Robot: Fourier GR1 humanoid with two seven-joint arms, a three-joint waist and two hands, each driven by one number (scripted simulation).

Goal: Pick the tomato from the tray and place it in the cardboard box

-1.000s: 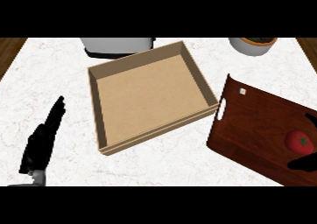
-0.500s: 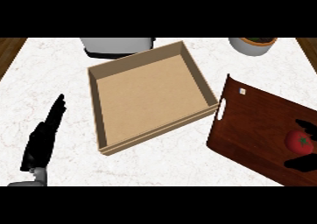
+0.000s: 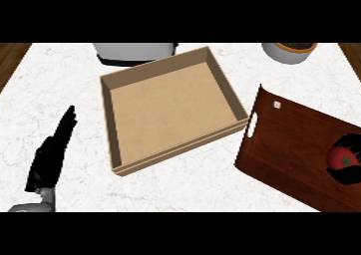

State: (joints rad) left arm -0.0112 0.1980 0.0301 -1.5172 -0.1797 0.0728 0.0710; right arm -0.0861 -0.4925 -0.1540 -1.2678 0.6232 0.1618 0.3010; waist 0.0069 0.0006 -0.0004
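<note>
My right robot hand (image 3: 350,160) curls around the tomato (image 3: 342,158), which sits on the dark wooden tray (image 3: 286,144) at the tabletop's (image 3: 183,187) right edge, so I judge the pick is underway. The cardboard box (image 3: 169,107) beside the tray holds nothing. My left robot hand (image 3: 51,154) rests with fingers straight on the left.

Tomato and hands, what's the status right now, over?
Right hand curled round the tomato on the tray. Left hand open, resting at the left. Cardboard box holds nothing; nothing between it and the tray.
</note>
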